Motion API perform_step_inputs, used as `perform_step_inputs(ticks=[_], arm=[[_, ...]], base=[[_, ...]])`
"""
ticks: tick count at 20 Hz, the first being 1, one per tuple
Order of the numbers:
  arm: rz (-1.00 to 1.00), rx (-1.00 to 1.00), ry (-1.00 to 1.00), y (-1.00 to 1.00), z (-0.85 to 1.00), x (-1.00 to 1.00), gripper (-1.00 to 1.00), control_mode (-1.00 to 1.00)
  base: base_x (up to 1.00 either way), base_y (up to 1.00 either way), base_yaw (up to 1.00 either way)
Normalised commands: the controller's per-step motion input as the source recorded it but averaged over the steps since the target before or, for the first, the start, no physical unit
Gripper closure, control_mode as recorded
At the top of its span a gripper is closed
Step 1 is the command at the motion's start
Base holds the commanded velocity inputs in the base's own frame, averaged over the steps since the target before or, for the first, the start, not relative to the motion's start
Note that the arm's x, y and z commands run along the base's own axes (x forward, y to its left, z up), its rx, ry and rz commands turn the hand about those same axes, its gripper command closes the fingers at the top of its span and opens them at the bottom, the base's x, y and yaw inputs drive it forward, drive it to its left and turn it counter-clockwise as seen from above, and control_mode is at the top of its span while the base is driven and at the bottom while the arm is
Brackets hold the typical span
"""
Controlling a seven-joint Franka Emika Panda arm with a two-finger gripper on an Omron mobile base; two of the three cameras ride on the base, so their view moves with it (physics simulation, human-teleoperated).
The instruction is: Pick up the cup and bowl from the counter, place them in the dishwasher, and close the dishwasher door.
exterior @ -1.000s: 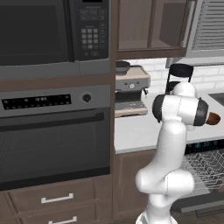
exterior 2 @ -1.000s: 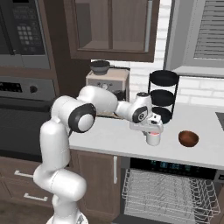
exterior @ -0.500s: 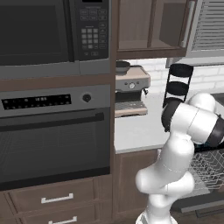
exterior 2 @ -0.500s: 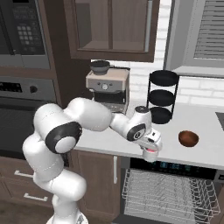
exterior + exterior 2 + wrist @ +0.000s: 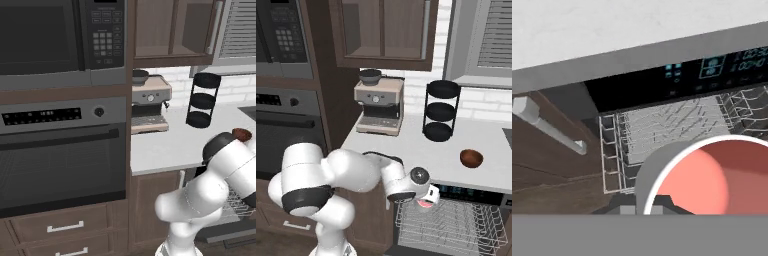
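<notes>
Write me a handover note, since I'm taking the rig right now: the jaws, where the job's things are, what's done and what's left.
Gripper: jaws shut on the cup, held in front of the open dishwasher, over its wire rack.
Bowl: on the counter, right of the black tiered stand.
Done: cup picked up and brought to the dishwasher.
Left: set the cup in the rack, fetch the bowl, load it, close the dishwasher door.

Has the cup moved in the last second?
Yes. The cup, held in the shut gripper, has dropped from above the counter to below its edge, over the dishwasher rack.
</notes>
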Motion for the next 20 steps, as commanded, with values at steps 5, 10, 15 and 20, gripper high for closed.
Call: perform_step_inputs(ticks=[5,10,15,20], arm=[[0.33,-0.09,-0.01,-0.05,-0.63,-0.22,1.0,-1.0],[0.24,-0.01,0.02,0.0,-0.26,0.22,1.0,-1.0],[0.15,0.0,0.01,0.0,-0.34,0.0,1.0,-1.0],[0.0,0.0,0.07,0.0,-0.41,0.14,1.0,-1.0]], base=[[0.0,0.0,0.0],[0.0,0.0,0.0],[0.0,0.0,0.0],[0.0,0.0,0.0]])
